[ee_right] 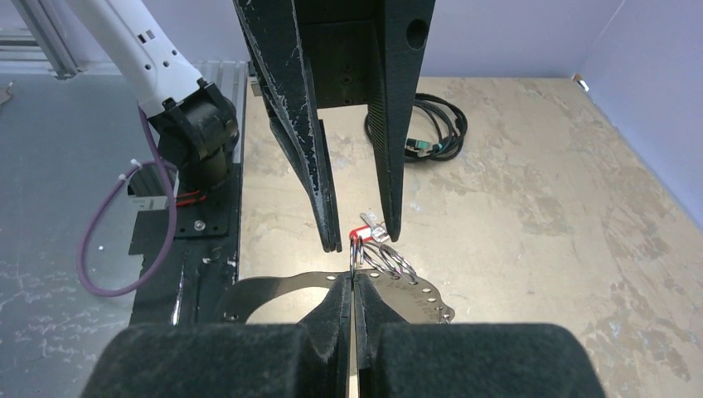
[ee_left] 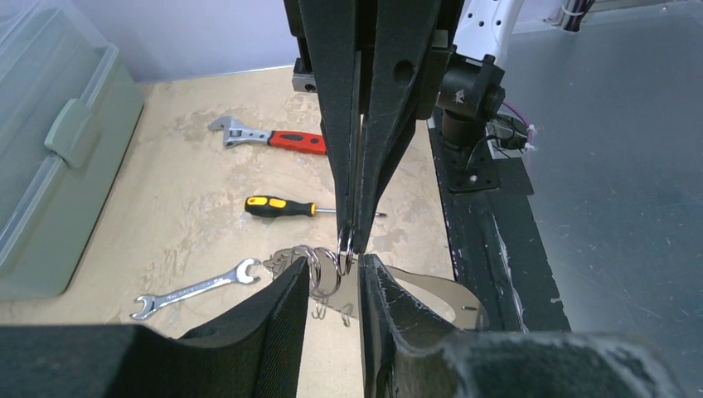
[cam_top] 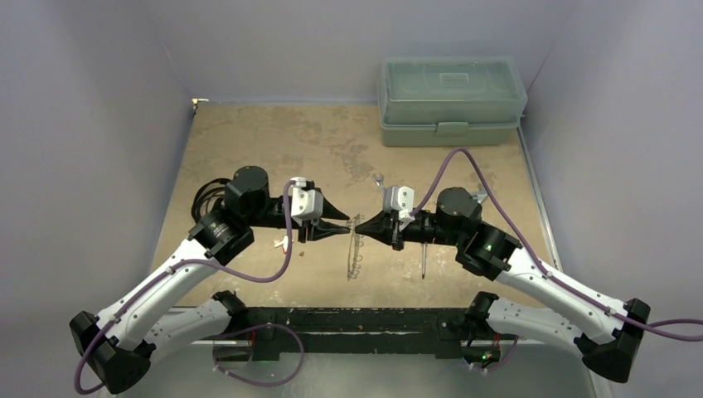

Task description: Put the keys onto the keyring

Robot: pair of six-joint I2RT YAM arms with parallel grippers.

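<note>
Right tool (ee_right: 353,282): one, fingers pressed together, pinching the top edge of the keyring.
Left tool (ee_left: 335,278): one, fingers spread with a clear gap, tip to tip with the right tool; whether they touch anything cannot be told.
Keyring (ee_right: 419,292): one thin silvery loop, held off the desk (cam_top: 273,141) between the two tools and hanging down from the right one.
Small rings (ee_right: 388,261): a few overlapping at the pinch point; the exact count is unclear.
Keys: one with a red tag (ee_right: 370,229) beyond the right tool's tips; tiny empty hooks dangle from the loop, too small to count.
Wrench (ee_left: 269,138): one, red handle.
Screwdriver (ee_left: 282,206): one, yellow and black.
Spanner (ee_left: 199,288): one.
Cable (ee_right: 435,124): one black coil.
Box (cam_top: 452,99): one, green, lid on, at the far edge.
</note>
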